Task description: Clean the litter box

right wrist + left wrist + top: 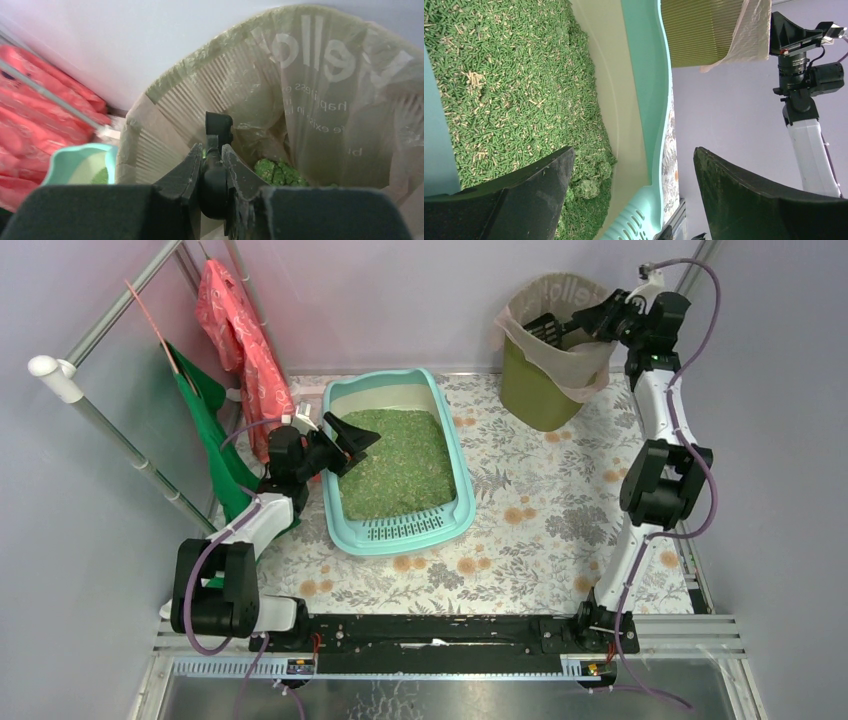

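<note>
Pinching the scoop [218,126] over the bin [538,390], the right hand [212,152] should tilt it fully so nothing spills; the left hand [348,440] hangs spread over the box [456,445].

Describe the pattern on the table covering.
The table covering is white with grey leaves and orange flowers; top external view shows it best.

The top external camera sits above and behind the left arm [245,535] and right arm [655,485], facing the back wall, far enough to take in the whole table [540,530]. The left wrist camera hangs close over the litter box [644,75], turned sideways, looking between the left gripper's [633,151] spread fingers [524,200] towards the bin [701,30]. The right wrist camera peers closely into that bin past the right gripper [211,148], clamped on a black handle [218,127]. All 3 views share litter box and bin.
</note>
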{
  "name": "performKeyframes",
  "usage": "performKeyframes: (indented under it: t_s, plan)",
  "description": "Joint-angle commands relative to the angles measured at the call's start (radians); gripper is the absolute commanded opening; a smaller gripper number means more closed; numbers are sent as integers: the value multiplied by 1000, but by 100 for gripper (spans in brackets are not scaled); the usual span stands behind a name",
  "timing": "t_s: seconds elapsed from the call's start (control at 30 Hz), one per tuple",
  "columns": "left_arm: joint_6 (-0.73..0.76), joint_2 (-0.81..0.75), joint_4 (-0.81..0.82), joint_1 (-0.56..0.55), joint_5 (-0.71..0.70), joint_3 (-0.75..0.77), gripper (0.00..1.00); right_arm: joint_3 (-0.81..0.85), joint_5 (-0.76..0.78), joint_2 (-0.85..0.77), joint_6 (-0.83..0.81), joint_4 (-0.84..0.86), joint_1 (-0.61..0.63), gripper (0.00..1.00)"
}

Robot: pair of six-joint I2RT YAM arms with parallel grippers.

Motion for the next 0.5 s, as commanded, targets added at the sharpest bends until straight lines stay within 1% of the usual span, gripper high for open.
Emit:
performKeyframes:
  t_s: [0.0, 0.1, 0.17, 0.27, 0.37, 0.47]
  plan:
    - [18, 32, 13, 5, -17, -24, 97, -31, 137, -128, -259, -49, 59, 0]
    - [19, 30, 13, 4, -15, -22, 97, 9, 184, -135, -318, -93, 86, 0]
    - [21, 28, 11, 4, -17, -20, 97, 27, 242, -145, -343, -110, 105, 0]
    - [26, 27, 5, 4, -17, -19, 97, 36, 274, -154, -333, -96, 114, 0]
    - [28, 22, 3, 4, -18, -19, 97, 7, 307, -176, -358, -63, 120, 0]
    - [35, 16, -6, 4, -22, -17, 97, -20, 361, -218, -441, -62, 141, 0]
